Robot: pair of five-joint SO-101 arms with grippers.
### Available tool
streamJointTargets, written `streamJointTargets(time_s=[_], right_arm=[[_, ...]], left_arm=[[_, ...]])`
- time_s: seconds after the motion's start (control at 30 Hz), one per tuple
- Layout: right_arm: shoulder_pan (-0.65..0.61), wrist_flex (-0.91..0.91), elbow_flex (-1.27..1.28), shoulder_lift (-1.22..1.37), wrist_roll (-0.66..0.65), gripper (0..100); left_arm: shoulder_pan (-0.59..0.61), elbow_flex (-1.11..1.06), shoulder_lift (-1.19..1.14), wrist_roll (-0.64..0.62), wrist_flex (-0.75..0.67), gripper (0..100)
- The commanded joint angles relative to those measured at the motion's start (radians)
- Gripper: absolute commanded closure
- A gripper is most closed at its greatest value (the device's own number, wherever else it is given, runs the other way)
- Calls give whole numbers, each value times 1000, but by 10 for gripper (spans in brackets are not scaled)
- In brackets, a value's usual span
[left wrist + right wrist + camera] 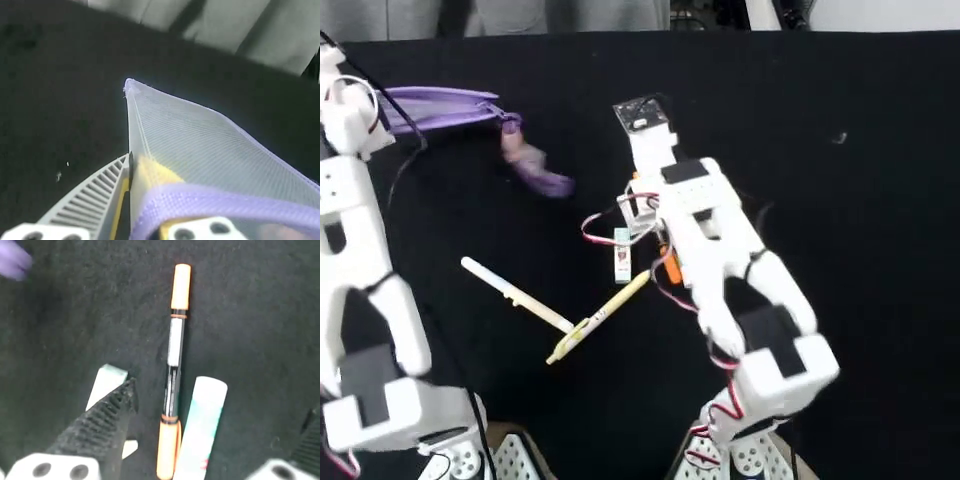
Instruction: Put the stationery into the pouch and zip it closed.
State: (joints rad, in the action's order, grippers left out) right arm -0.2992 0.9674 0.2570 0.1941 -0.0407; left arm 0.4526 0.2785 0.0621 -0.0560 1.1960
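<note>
Between the open right jaws lies the marker; left jaws clamp the pouch

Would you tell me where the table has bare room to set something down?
Free: the table right of the right arm. Crowded: the middle, where white pen, yellow pen, white sticks and orange marker lie; the mesh pouch sits far left.

One pouch, purple. Three pens: one white pen, one yellow pen and one orange-capped marker. Two short white-and-green sticks. That makes five loose pieces of stationery on the single black bench. A pale scrap, half hidden behind the jaws, is one of them. Two arms: the left arm and the right arm.
</note>
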Motion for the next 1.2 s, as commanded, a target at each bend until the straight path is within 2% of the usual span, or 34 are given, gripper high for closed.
streamJointTargets(time_s=[0.0, 0.23, 0.37, 0.57, 0.83, 1.0, 1.17], right_arm=[[-20, -15, -114, 62, 9, 540], [-21, 61, -259, 193, 2, 734], [-17, 89, -349, 298, 0, 731], [-8, 278, -558, 438, 0, 750], [78, 388, -763, 559, 0, 986], [118, 433, -832, 568, -2, 988], [158, 554, -931, 506, -51, 988]], left_arm=[[1, 211, -55, -14, 110, 973], [8, 314, -140, -14, 164, 972], [1, 309, -146, -14, 164, 972], [-1, 314, -147, -15, 164, 972], [-59, 312, -147, -15, 164, 972], [-137, 309, -140, -15, 167, 972], [-151, 352, -147, -17, 187, 972]])
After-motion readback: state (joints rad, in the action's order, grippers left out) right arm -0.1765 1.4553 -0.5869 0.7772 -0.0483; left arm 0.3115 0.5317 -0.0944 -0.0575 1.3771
